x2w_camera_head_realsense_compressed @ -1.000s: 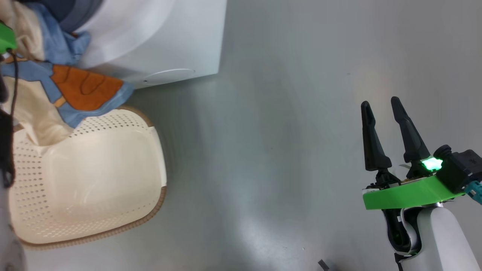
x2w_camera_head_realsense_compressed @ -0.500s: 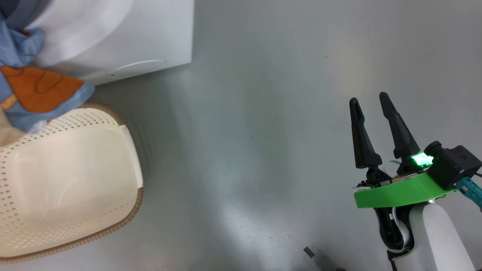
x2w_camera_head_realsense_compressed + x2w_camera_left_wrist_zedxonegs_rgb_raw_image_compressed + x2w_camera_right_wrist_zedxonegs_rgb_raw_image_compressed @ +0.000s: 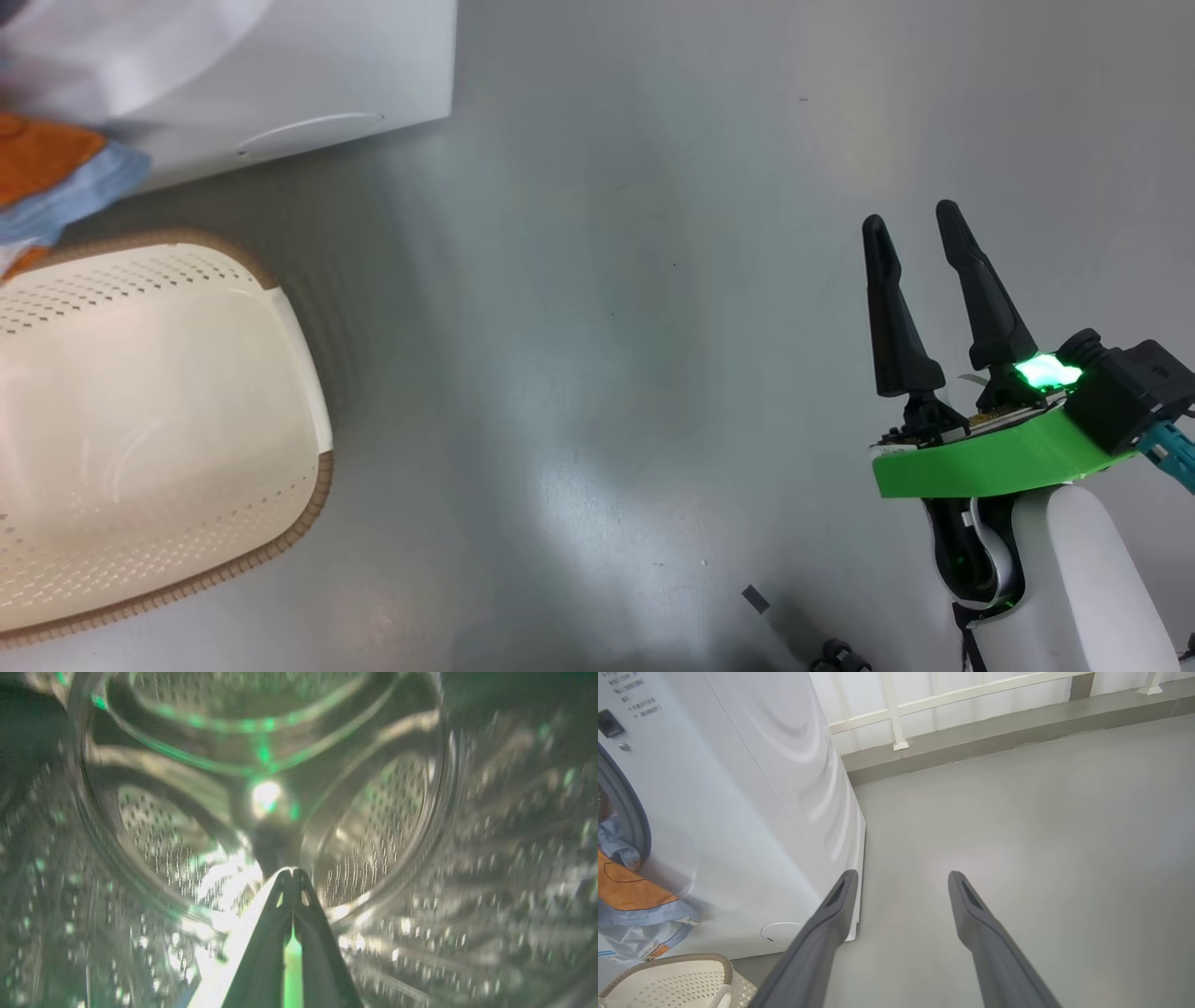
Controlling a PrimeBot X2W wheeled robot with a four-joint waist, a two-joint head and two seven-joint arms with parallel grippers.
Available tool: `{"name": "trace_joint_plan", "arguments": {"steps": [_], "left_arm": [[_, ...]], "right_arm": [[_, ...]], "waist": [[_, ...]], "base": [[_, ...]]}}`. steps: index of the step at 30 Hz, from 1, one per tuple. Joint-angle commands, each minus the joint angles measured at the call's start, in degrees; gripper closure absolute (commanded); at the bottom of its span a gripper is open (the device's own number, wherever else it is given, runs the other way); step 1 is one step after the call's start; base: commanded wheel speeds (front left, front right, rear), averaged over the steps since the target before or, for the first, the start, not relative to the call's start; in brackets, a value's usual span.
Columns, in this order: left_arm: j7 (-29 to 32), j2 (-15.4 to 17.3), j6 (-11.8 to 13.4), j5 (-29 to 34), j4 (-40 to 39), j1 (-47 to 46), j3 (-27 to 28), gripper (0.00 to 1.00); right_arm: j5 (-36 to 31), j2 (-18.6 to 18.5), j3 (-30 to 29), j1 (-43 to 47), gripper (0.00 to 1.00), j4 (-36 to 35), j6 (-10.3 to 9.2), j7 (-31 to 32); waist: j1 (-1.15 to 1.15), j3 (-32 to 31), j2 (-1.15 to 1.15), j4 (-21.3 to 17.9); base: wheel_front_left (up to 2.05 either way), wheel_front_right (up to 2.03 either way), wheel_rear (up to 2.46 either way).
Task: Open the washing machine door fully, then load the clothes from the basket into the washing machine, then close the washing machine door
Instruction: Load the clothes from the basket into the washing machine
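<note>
Grey floor (image 3: 607,327), white railing (image 3: 893,714)

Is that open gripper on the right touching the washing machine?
Apart. The head view shows grey floor between the right gripper and the washing machine.

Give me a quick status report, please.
Left claw shut, inside drum. Right claw open, idle above floor. Clothes hang from washer mouth, above basket. Nothing blocking.

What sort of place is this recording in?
Likely a home laundry spot, perhaps a balcony: white front-loading washing machine, perforated cream basket on bare grey floor, white railing behind.
</note>
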Motion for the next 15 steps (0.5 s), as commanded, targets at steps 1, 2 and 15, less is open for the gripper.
{"name": "trace_joint_plan", "arguments": {"steps": [1, 2, 15], "left_arm": [[-0.28, 2.19, 0.06, 0.31, 0.46, 1.92, 0.62, 1.00], [-0.28, 2.03, 0.00, 0.37, 2.09, 2.13, 0.42, 1.00], [2.49, 1.59, -0.20, -0.12, 21.41, -2.39, -5.33, 0.00]], "right_arm": [[0.64, 0.21, 1.38, 0.59, 0.00, -1.36, 0.08, -0.27], [0.71, 0.21, 1.53, 0.57, 0.00, -1.31, 0.08, -0.27], [1.18, 0.21, 1.49, 0.64, 0.00, -1.17, 0.08, -0.27]], "waist": [[0.00, 0.05, 0.00, 0.19], [0.00, 0.10, 0.00, 0.28], [0.00, -0.78, 0.00, 1.35]], "base": [[0.00, 0.00, 0.00], [0.00, 0.00, 0.00], [0.00, 0.00, 0.00]]}}
